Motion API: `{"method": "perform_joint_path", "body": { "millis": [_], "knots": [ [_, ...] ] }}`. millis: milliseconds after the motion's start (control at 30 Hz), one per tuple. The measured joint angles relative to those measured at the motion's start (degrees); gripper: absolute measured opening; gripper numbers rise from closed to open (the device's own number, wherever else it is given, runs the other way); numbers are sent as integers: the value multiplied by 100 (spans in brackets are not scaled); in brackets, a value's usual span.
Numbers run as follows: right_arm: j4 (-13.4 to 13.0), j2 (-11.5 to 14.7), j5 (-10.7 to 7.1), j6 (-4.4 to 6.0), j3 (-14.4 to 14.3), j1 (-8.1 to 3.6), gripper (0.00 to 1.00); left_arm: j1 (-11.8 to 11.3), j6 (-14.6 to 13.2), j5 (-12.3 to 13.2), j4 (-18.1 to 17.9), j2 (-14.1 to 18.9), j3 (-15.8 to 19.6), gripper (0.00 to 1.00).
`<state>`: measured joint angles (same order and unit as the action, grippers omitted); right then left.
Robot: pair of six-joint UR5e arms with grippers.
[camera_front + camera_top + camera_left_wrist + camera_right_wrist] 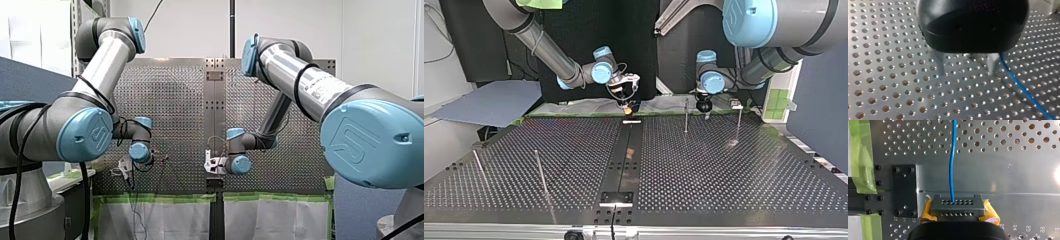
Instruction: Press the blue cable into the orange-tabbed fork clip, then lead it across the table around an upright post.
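Blue cable (951, 170) runs almost straight over the perforated desk (1010, 170) and ends at my right gripper (957, 207). Its jaws are closed together on the cable, which vanishes at the grey drilled finger block, midway between the two orange-yellow pads (990, 212). That gripper sits over the plain strip at the desk's edge, beside a black bolted plate (905, 191) and green tape (861, 157) along the rim. From the top view I read it as hanging at the middle of the desk's far edge.

My left gripper (965, 72) hovers low over the holes, jaws apart with nothing between them. The cable passes just outside one metal finger (992, 65) and slants away across the desk; I cannot tell whether it touches that finger. In the top view this gripper also sits near the far edge, between two thin upright posts (686, 115). Two more posts (540, 172) stand toward the desk's near corner at that view's left.
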<state>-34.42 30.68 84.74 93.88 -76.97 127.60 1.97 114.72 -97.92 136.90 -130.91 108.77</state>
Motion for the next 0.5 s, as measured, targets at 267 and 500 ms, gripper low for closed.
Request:
{"method": "perform_joint_path", "body": {
  "millis": [267, 500],
  "knots": [
    [4, -1, -1, 0, -1, -4, 0, 61, -281, -60, 320, 1, 9, 100],
    [13, 0, -8, 0, 0, -3, 0, 73, -404, 93, 624, 1, 211, 100]
  ]
}}
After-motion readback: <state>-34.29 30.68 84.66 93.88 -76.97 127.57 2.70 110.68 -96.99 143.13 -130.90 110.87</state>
